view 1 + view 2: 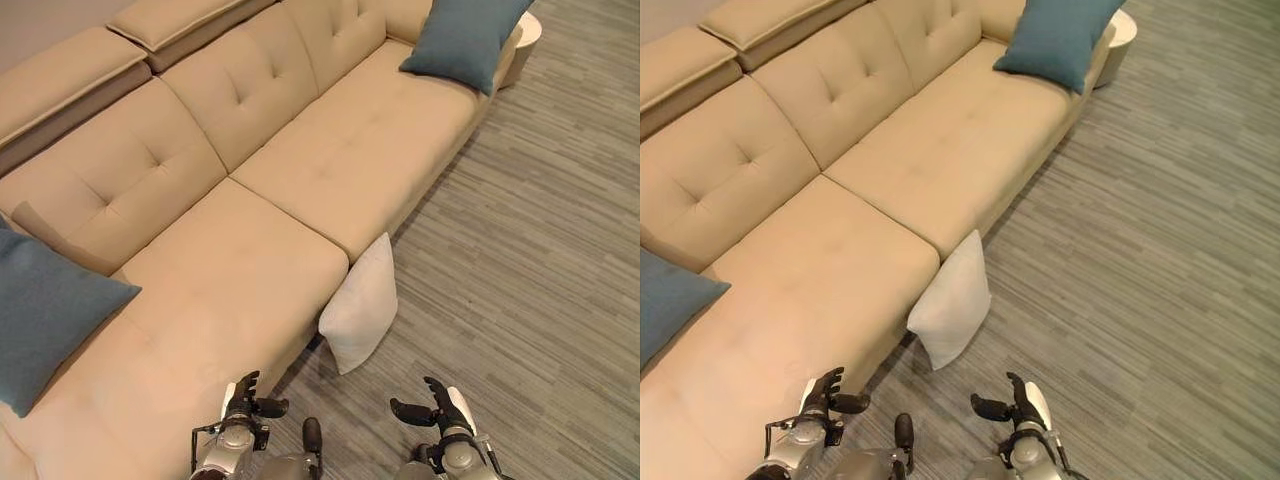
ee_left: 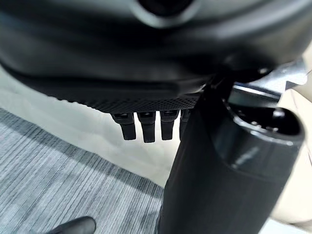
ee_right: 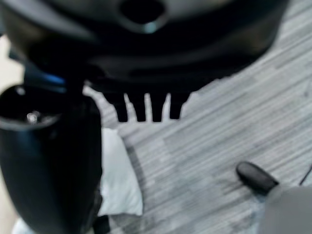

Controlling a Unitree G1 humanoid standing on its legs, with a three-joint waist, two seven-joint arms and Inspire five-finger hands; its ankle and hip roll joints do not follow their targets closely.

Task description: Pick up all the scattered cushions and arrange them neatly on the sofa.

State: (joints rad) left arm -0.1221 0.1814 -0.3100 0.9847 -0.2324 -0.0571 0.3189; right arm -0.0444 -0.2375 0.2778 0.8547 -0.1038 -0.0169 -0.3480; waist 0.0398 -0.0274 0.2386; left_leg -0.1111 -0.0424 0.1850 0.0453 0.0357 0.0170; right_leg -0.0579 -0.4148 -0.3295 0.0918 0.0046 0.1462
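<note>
The white cushion [image 1: 360, 305] stands on edge on the grey floor [image 1: 520, 260], leaning against the front of the beige sofa [image 1: 250, 270] at the corner where the nearer seat ends. It lies straight ahead of the robot, between the lines of the two arms and a little beyond both. The left robot hand [image 1: 250, 398] hovers by the sofa's front edge and the right robot hand [image 1: 437, 405] hovers over open floor, so the cushion sits roughly midway between them; the right one looks to have the clearer way in. The cushion's long axis runs up and away from the robot, tilted toward the sofa, with one corner on the floor.

Both hands are empty, fingers loosely spread with the thumb set apart, though the wrist views show only the fingertips, so how wide they stand is hard to judge.

The cushion is plain, pale and soft-looking, plump in the middle with pointed corners. Two teal cushions already rest on the sofa: one [image 1: 465, 40] at the far end, one [image 1: 45, 315] at the near left.
</note>
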